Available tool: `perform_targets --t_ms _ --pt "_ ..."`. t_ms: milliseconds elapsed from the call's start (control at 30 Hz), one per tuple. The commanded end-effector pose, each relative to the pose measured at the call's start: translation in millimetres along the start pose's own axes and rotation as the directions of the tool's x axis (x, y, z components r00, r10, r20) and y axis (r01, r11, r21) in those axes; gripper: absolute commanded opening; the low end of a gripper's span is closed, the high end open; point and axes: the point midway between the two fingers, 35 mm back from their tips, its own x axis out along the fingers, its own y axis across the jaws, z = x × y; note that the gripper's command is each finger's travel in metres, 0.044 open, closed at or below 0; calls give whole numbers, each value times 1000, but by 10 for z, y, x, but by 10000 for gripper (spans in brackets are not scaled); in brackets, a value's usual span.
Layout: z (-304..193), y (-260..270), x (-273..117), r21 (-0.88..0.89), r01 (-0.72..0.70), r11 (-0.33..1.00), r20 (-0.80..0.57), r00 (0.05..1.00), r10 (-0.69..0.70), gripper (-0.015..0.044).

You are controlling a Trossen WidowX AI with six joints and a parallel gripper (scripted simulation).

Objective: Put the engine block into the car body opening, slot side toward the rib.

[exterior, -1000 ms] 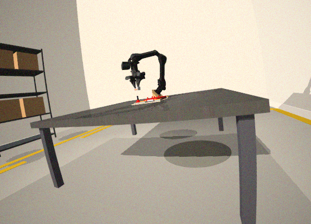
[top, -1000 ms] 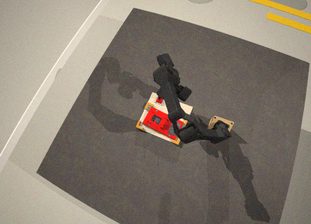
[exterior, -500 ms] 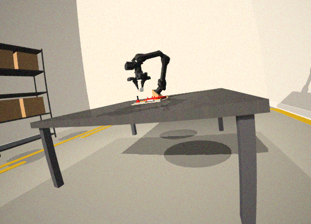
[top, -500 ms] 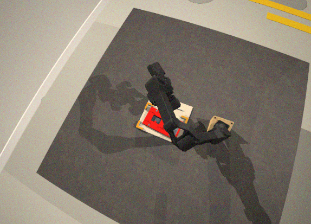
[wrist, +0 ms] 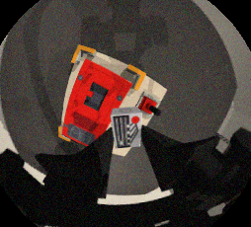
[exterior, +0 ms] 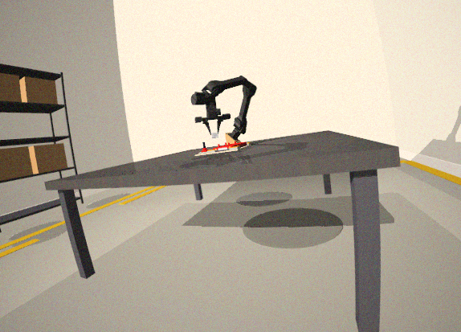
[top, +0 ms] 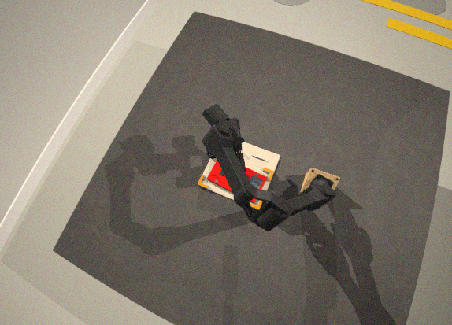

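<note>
- The tool is narrowed onto the engine block, which hangs between its two fingers, above the car body and apart from it.
- The block looks light and stiff, I judge; its smooth sides may slip a little if the hold is weak.
- It is best held by two opposite sides, as now, with the slotted top face left free and the bottom clear for seating.
- I do not expect it to be fragile, but a tilted push could jam it in the opening.
- I count one block, with one red dot on top; one car body; one opening for the block.
- There is one pale board on the bench; three orange corners show in the wrist view.
- One red piece with a black stem stands on the board.
</note>
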Motion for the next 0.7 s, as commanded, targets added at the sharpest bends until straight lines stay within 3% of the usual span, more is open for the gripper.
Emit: perform_targets --t_ms 0,667 --pt "71 105 41 118 -6 993 8 1000 5 0" --pt "367 559 245 563 -41 826 18 999 38 0"
